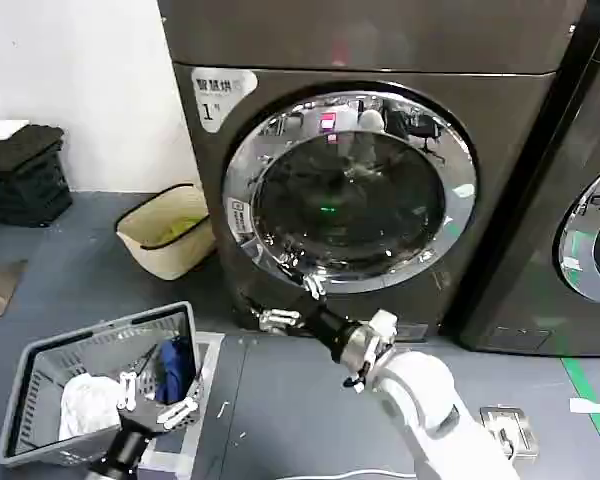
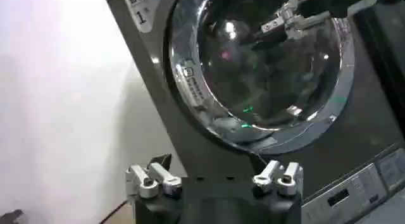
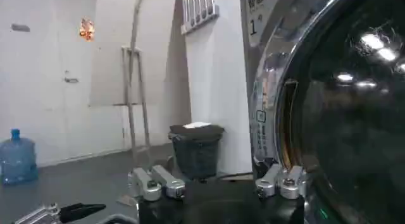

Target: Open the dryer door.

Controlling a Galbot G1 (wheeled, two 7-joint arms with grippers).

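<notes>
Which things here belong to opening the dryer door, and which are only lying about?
For the job:
- dryer door, shut
- right gripper, jaws open, at the door's lower left rim

Lying about:
- left gripper, idle, open, over the grey basket
- clothes in that basket
- beige bin
- neighbouring machine
</notes>
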